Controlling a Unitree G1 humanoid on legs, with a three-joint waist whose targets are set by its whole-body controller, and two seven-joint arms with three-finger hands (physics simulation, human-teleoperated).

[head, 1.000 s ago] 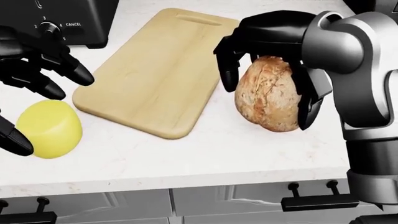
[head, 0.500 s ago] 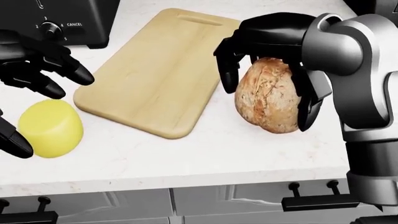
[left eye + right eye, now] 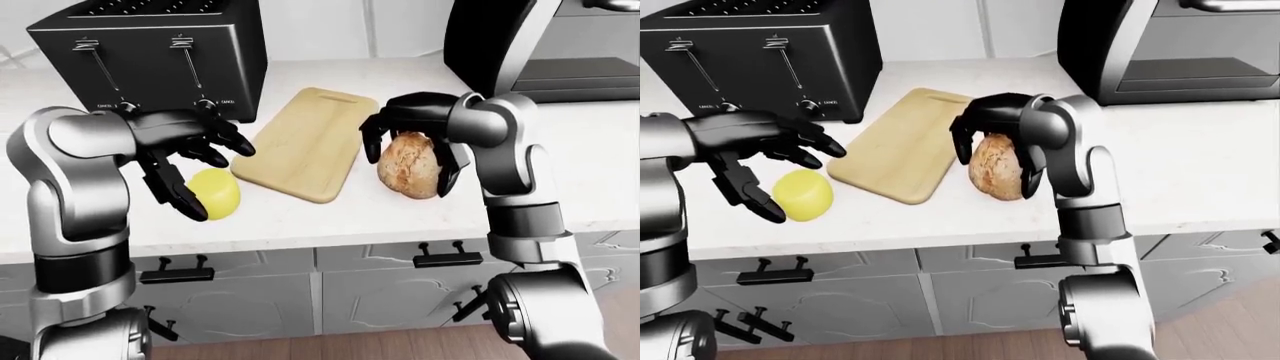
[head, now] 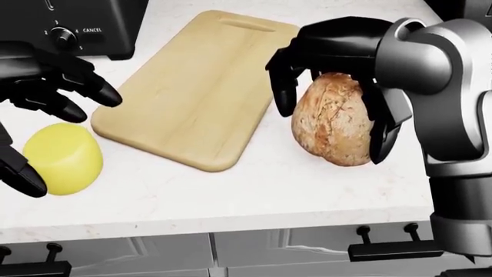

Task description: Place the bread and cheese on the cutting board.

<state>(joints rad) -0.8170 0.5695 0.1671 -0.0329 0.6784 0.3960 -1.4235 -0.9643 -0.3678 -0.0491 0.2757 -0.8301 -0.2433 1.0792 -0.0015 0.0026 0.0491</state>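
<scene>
A brown bread loaf [image 4: 334, 121] rests on the white counter, just right of the wooden cutting board [image 4: 192, 86]. My right hand [image 4: 330, 109] is cupped over the loaf from above, closed around it. Its fingers hang by the loaf's left side and its thumb lies down the right side. A yellow cheese block [image 4: 63, 158] sits on the counter left of the board's near corner. My left hand [image 4: 53, 135] hovers over the cheese, open, fingers spread, not closed on it. The board is bare.
A black toaster [image 3: 150, 60] stands at the top left, right behind the board and my left hand. A dark oven [image 3: 1180, 45] stands at the top right. The counter edge [image 4: 231, 222] and cabinet drawers with handles run along the bottom.
The loaf has shifted slightly down and right under my right hand. My left hand's fingers have edged a little to the right above the cheese.
</scene>
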